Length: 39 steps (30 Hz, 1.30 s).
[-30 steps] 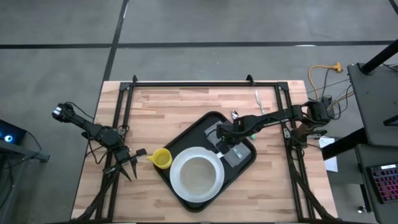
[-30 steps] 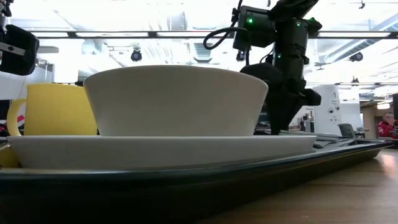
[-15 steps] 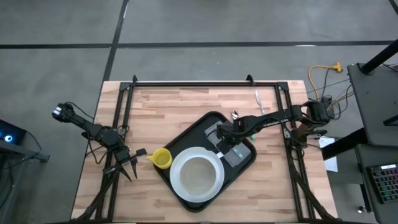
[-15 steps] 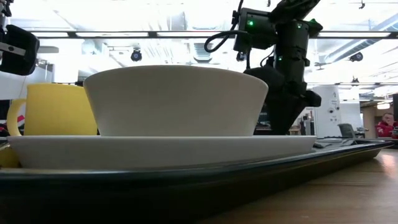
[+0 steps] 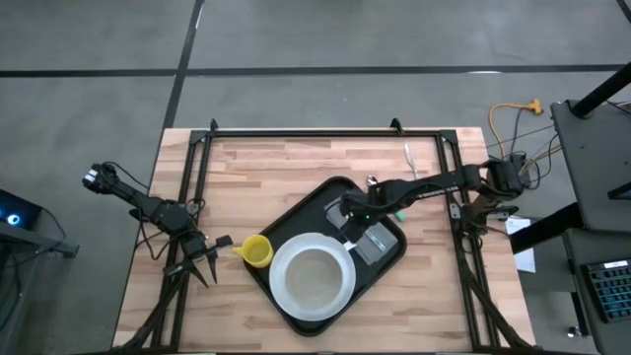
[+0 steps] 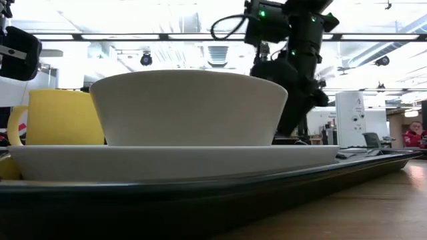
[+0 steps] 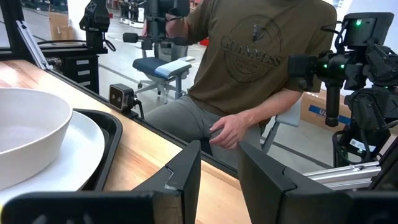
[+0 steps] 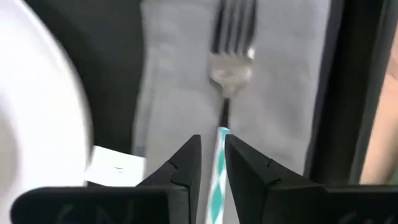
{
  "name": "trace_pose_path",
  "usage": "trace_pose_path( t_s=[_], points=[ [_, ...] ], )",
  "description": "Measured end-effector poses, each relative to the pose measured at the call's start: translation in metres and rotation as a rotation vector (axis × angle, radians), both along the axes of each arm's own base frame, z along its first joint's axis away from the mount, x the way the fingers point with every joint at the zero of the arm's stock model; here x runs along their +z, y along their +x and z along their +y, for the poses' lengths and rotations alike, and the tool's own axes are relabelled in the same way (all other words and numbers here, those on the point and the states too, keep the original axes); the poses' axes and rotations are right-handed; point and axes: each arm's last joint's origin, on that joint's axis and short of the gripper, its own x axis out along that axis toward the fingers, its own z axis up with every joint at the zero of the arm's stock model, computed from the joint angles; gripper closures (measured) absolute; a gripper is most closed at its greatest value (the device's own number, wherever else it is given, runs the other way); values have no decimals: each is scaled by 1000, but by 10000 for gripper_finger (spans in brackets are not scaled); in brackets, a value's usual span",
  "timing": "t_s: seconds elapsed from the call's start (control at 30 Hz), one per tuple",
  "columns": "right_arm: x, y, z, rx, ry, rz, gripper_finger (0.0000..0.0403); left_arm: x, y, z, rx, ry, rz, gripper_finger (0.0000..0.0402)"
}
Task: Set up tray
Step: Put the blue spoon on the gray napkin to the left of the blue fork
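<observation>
With the fork set down, status reads as follows:

Change: my right gripper has shifted slightly toward the tray's far-left part since half a second ago, and in the low view it has risen and tilted.

Right gripper state: narrow gap between my fingers; the fork's teal-and-white striped handle lies on the napkin below them, and I judge it released.

Fork: silver metal tines lie over the grey cloth napkin.

Tray location: the large matte black rectangular plastic tray lies angled at the middle of the wooden table.

Tray contents: round white plate carrying a white bowl, the napkin, and a small white card beside the plate.

Yellow mug: at the tray's left edge; whether it stands on the rim or beside it, I cannot tell.

Left gripper: parked at the table's left edge, fingers moderately apart, holding nothing.

Task meaning: cutlery placement looks nearly complete; the fork is already released.

Writing: a person's olive shirt reads "GUINNESS". The card shows no legible text.
</observation>
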Motion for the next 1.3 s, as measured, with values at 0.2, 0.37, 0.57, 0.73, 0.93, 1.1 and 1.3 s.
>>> trace_pose_path(
  t_s=[0.2, 0.37, 0.57, 0.73, 0.93, 1.1, 1.3],
  points=[
    [20, 10, 0, 185, -48, -29, 337, 0, 0, 0, 0, 0, 0, 313],
    [34, 6, -3, 189, -97, 52, 337, 0, 0, 0, 0, 0, 0, 313],
    [38, -4, -14, 37, -153, 169, 337, 0, 0, 0, 0, 0, 0, 313],
    [25, -15, -32, -41, -111, 232, 337, 0, 0, 0, 1, 0, 0, 313],
    [14, -26, -50, -70, -98, 279, 337, 0, 0, 0, 1, 0, 0, 313],
    [9, -33, -60, -79, -95, 299, 337, 0, 0, 0, 2, 0, 0, 313],
    [2, -45, -75, -97, -70, 255, 337, 0, 0, 0, 2, 0, 0, 313]
  ],
)
